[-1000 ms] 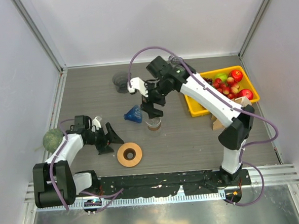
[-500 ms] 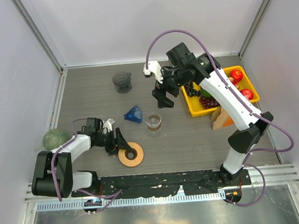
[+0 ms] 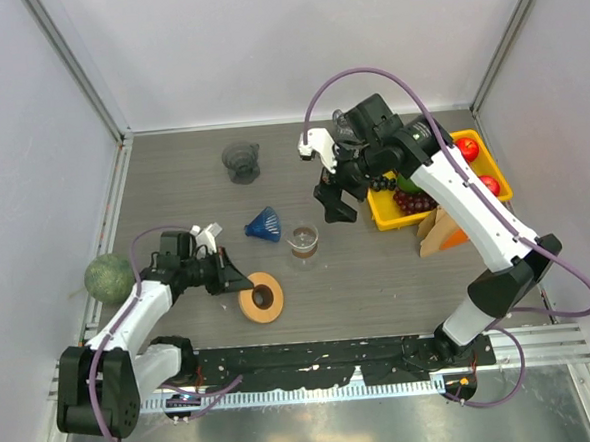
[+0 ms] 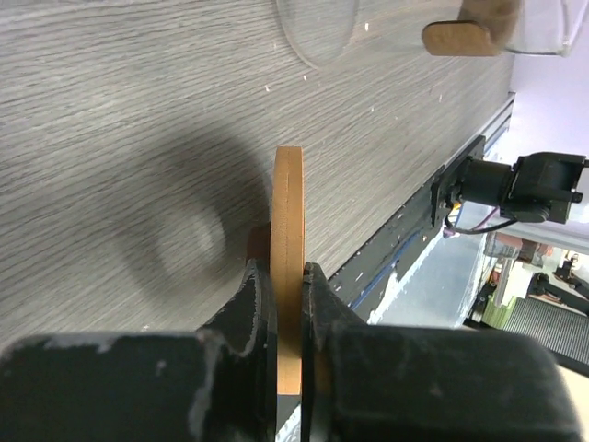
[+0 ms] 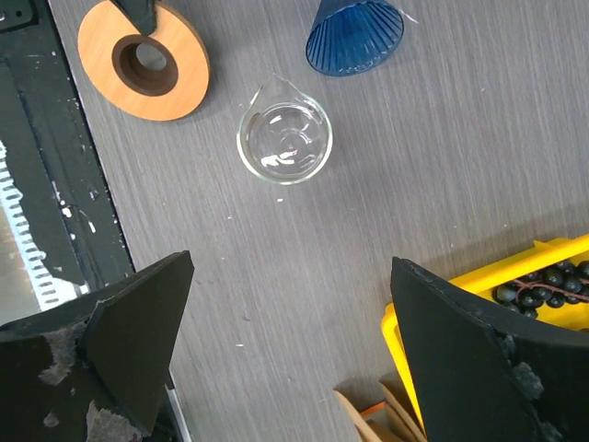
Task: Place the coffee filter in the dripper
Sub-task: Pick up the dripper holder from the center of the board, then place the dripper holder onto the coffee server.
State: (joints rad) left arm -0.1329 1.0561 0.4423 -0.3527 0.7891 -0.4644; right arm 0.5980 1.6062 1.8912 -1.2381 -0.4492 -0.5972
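the coffee filter (image 3: 263,225), a blue ribbed cone, lies on its side near the middle of the table (image 3: 173,198), and neither gripper touches it.

reading left to right in your top view: a green ball (image 3: 108,277) sits at the table's 9 o'clock edge, just beside the left arm. your left gripper (image 3: 231,282) is at 7 o'clock of the filter, its jaws clenched on the rim of a wooden ring (image 3: 262,296). the left wrist view shows that ring (image 4: 289,212) edge-on between the two fingers. you cannot tell whether the ring is clear of the table.

the dripper (image 3: 241,162), dark grey, stands at 11 o'clock of the filter, well apart from it. a glass cup (image 3: 302,241) stands upright just beside the filter at its 4 o'clock.

your right gripper (image 3: 334,205) hangs above the table at 2 o'clock of the cup, jaws spread wide and holding nothing. a yellow bin (image 3: 385,217) with fruit sits at its 3 o'clock.
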